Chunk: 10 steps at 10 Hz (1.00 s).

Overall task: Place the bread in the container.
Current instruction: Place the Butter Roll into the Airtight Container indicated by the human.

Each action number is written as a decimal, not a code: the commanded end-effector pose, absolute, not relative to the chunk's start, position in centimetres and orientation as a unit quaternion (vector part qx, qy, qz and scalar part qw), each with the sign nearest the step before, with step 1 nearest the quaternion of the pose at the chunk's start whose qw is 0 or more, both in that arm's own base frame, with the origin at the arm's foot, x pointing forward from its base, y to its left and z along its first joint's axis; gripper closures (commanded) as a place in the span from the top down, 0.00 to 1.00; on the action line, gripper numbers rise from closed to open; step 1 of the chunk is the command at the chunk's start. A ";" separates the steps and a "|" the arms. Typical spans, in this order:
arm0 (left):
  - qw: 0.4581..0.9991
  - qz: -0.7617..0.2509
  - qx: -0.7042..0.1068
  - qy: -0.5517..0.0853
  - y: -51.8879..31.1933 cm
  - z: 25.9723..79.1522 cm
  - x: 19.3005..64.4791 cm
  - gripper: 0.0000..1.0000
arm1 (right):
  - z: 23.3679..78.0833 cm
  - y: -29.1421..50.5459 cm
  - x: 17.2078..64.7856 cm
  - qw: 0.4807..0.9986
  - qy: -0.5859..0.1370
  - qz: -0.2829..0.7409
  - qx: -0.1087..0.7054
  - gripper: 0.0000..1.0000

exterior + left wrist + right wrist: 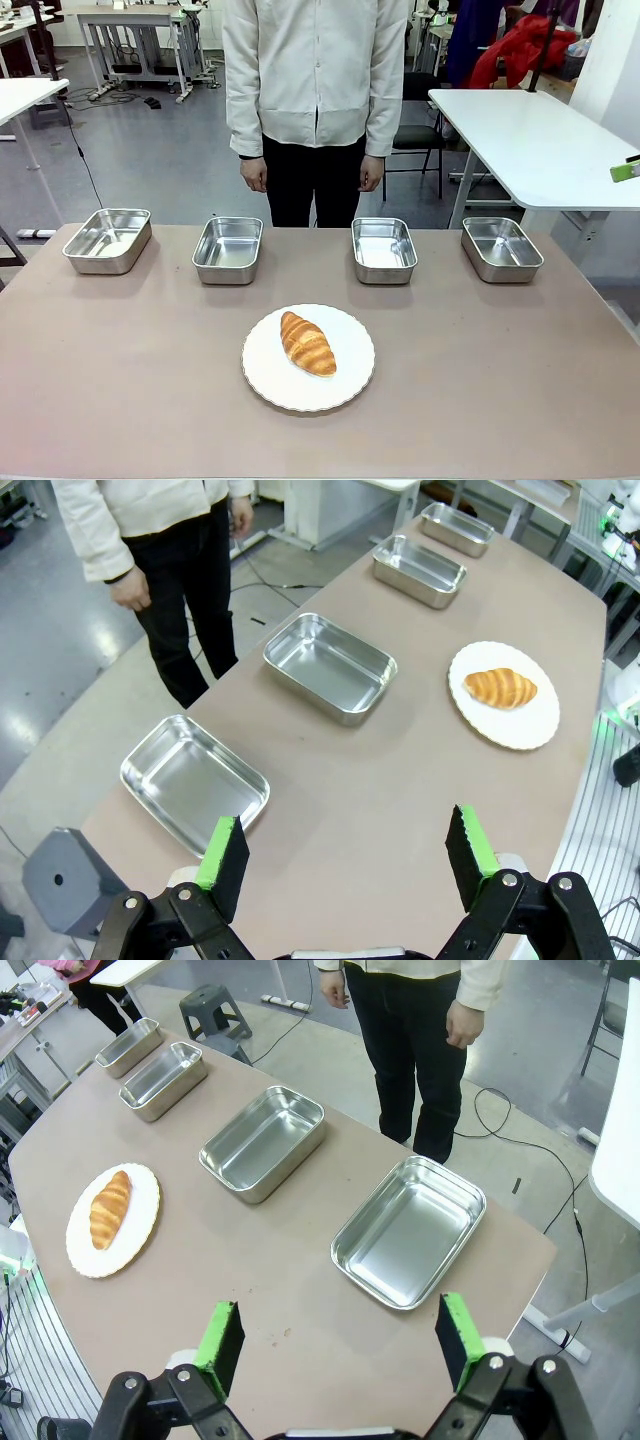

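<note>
Now, the left gripper and right gripper are hovering above the table, jaws spread wide and empty, probably readying a reach. The bread is lying on a plate, centred for easy pickup, before four empty pans.

Your left pincer has its jaws spread as wide as they go, with nothing between them. In the left wrist view its green pads sit at about 7 o'clock and 5 o'clock, tips leaning slightly toward each other. The black knuckle links fill the bottom corners. The wrist is tilted, so the pincer hangs above the bench without touching it.

Your right pincer matches it. The jaws are parted wide and grip nothing, with pads at 7 and 5 o'clock. It also hangs clear above the bench, wrist angled down.
</note>
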<state>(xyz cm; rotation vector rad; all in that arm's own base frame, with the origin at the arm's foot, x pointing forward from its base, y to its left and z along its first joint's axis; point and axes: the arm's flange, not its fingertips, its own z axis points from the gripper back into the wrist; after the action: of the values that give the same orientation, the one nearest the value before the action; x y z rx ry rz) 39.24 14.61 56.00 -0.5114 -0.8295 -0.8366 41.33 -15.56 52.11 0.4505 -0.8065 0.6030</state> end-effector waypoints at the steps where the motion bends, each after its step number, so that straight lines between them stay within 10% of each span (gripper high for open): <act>1: 0.796 -0.393 -0.242 -0.393 14.5 56.1 39.2 1.00 | 52.2 -15.5 41.5 0.846 -0.392 0.289 0.217 1.00; 10: 0.796 -0.393 -0.242 -0.393 14.5 56.1 39.2 1.00 | 52.2 -15.5 41.5 0.846 -0.392 0.289 0.217 1.00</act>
<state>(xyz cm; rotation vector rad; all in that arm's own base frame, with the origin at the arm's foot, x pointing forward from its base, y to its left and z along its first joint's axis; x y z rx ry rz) 39.24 14.62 56.00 -0.5114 -0.8295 -0.8366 41.33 -15.56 52.11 0.4502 -0.8064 0.6031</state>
